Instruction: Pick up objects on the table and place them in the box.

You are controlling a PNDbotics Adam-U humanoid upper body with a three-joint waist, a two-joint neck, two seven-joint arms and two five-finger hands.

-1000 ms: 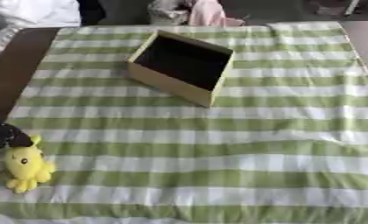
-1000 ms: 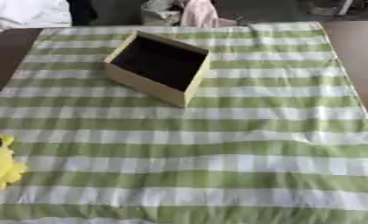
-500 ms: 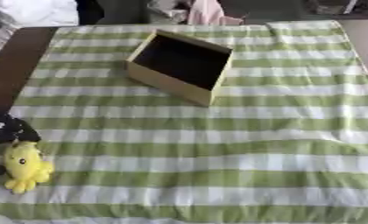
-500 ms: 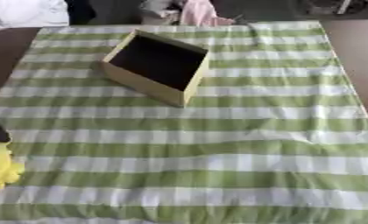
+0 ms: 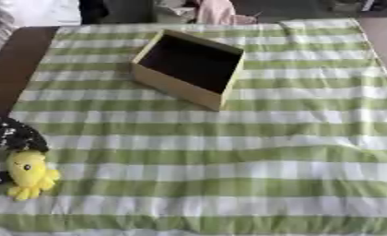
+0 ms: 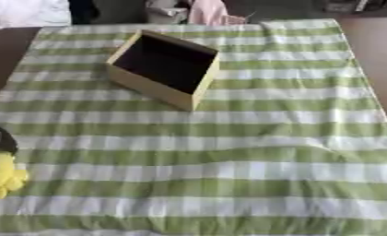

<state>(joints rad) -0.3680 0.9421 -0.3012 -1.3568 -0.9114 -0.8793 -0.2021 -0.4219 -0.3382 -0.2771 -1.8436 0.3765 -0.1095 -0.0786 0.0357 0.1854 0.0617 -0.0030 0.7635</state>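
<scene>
Yellow plush toy (image 5: 29, 174) at the far left edge of the counter (image 5: 3, 73), lying on the green-and-white striped cloth (image 5: 229, 156), near the front. Small and soft, with stubby limbs below a rounded head. Well apart from the box.

Left robot hand (image 5: 7, 136) directly above and touching or nearly touching the toy's top, entering from the left edge; dark, with pale flecks. Fingers not separable from the palm in either view, so cannot tell whether released, clenched or closed on the toy. A small dark piece at the toy's left side, possibly part of the same hand; not certain.

Box (image 5: 190, 67) toward the centre, far half of the cloth, set askew to the stripes; pale wooden walls, dark interior, open top, nothing seen inside.

Right of the box: bare cloth only, with a shallow ridge of wrinkle across the middle. Right robot hand absent from both views.

Step in hand, by judgement: approach or grasp of the toy; transfer not begun. Next move calls for fingers closed round the toy's body, a lift clear of the cloth, then a long carry away and rightward to above the box opening before release. Soft toy likely to deform and sag in the grasp.
</scene>
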